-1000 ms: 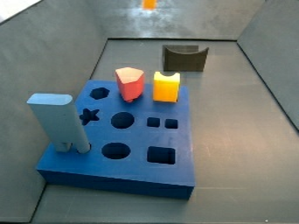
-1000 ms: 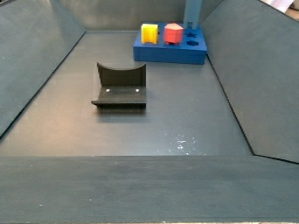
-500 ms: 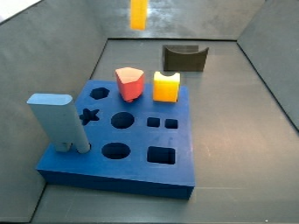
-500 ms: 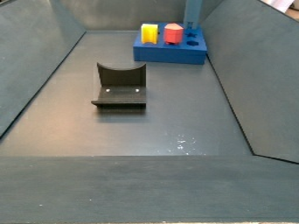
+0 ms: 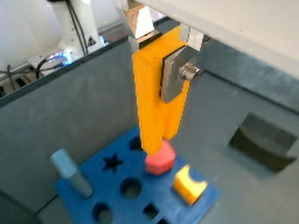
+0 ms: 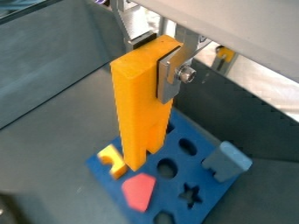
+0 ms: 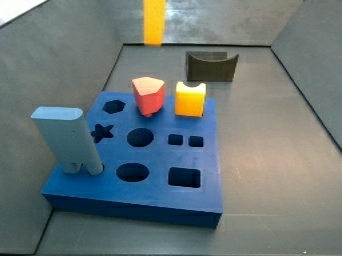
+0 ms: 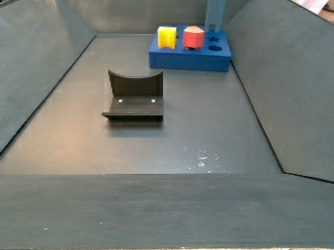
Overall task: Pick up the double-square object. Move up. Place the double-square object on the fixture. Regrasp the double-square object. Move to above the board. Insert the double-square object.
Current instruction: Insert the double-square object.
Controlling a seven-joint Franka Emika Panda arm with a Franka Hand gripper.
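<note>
My gripper [image 5: 160, 61] is shut on the upper end of the double-square object [image 5: 158, 105], a long slim orange-yellow block that hangs upright. It shows in both wrist views, with the gripper [image 6: 149, 70] on the block [image 6: 142, 114] high above the blue board [image 5: 152, 203]. In a side view the block's lower part [image 7: 154, 22] hangs in from above, behind the board [image 7: 134, 200]; the gripper is out of that frame. The dark fixture [image 7: 211, 66] stands empty beyond the board. The other side view shows the fixture [image 8: 135, 98] and the board [image 8: 192, 61], not the block.
On the board stand a red peg [image 7: 148, 96], a stubby yellow block [image 7: 191, 99] and a tall pale-blue block [image 7: 67, 138]. Several shaped holes are open. Grey sloping walls [image 7: 54, 60] ring the floor.
In the side view the double-square object has come down further into the frame and shifted slightly left. The board, pegs and fixture have not moved.
</note>
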